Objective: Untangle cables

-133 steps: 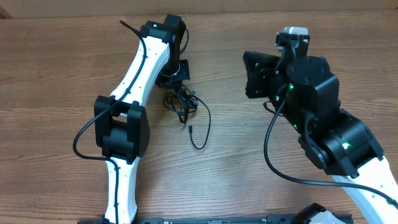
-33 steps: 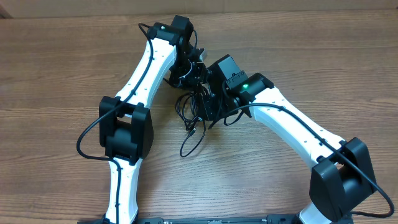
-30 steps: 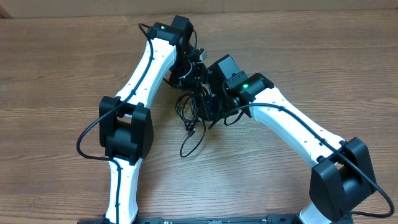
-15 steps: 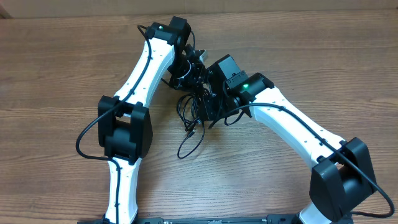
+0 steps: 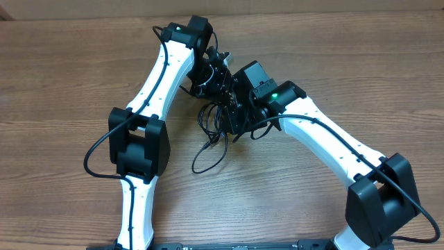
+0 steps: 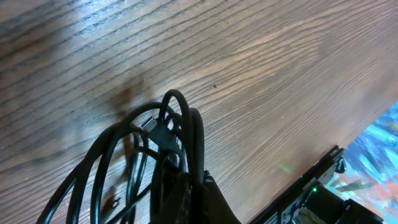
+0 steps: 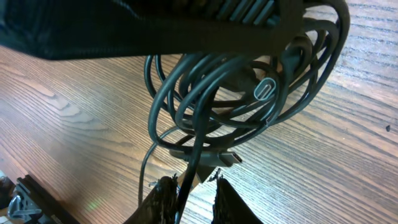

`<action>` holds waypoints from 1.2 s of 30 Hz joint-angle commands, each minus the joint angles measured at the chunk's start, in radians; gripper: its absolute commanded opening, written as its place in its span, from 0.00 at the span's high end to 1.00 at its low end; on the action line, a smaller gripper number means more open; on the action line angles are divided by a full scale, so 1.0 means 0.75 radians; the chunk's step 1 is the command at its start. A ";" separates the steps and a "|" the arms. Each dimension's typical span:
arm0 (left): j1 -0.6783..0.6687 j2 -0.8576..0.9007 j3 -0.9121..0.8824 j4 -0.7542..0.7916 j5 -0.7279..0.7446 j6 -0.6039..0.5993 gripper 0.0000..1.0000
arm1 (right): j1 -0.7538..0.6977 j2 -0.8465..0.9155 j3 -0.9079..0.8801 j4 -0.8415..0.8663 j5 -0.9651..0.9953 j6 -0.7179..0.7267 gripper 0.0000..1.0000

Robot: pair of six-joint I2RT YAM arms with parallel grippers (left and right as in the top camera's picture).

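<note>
Cables (image 5: 211, 123), thin black flexible cords wound into one loose bundle, sit between the two grippers near the far middle of the brown wood-grain table (image 5: 69, 83). The left gripper (image 5: 210, 71), at the end of the white left arm, is over the far side of the bundle with its jaws together, clamped on several of the loops. In the left wrist view these loops rise out of the dark fingers and arch above the wood, which carries their shadow.

The right gripper (image 5: 230, 119) comes in from the right and meets the bundle just beside the left one. In the right wrist view its two black fingertips (image 7: 163, 196) stand a narrow gap apart, and a single strand runs down through that gap without filling it. Above them the coils hang in overlapping rings beneath a dark ribbed shape that crosses the top of that view. A small plug with an oval opening (image 7: 266, 89) lies among the rings, and a flat plug end (image 7: 214, 158) sits just above the fingertips.

From the near side of the bundle one loose strand (image 5: 207, 158) curves out in an open loop on the table, towards the robot.
</note>
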 commanded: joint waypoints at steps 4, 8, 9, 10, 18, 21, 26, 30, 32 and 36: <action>-0.030 -0.002 0.073 -0.007 0.166 0.015 0.96 | 0.016 0.009 0.009 0.005 -0.032 -0.022 0.80; -0.031 -0.002 0.073 -0.006 0.164 0.015 0.96 | 0.016 0.009 0.009 0.004 -0.032 -0.022 0.83; -0.031 -0.002 0.073 -0.006 0.159 0.015 0.96 | 0.016 0.009 0.009 0.004 -0.032 -0.022 0.83; -0.031 -0.002 0.073 -0.005 0.143 0.014 0.94 | 0.016 0.009 0.009 0.005 -0.032 -0.022 0.83; -0.029 -0.002 0.073 -0.031 -0.189 -0.097 0.73 | 0.016 0.009 0.009 0.042 -0.024 -0.014 0.68; -0.032 -0.002 0.073 -0.036 -0.184 -0.097 0.73 | 0.016 0.009 0.009 0.050 0.078 0.095 0.66; -0.031 -0.002 0.073 -0.035 -0.192 -0.098 0.70 | 0.016 0.009 0.009 0.065 0.183 0.187 0.52; -0.030 0.000 0.073 -0.030 -0.338 -0.224 0.68 | 0.016 0.009 0.009 0.082 0.194 0.190 0.48; -0.030 0.000 0.073 -0.032 -0.419 -0.283 0.68 | 0.016 0.009 0.009 0.089 0.189 0.189 0.48; -0.030 0.000 0.073 -0.035 -0.459 -0.328 0.67 | 0.017 0.009 0.007 0.095 0.161 0.189 0.48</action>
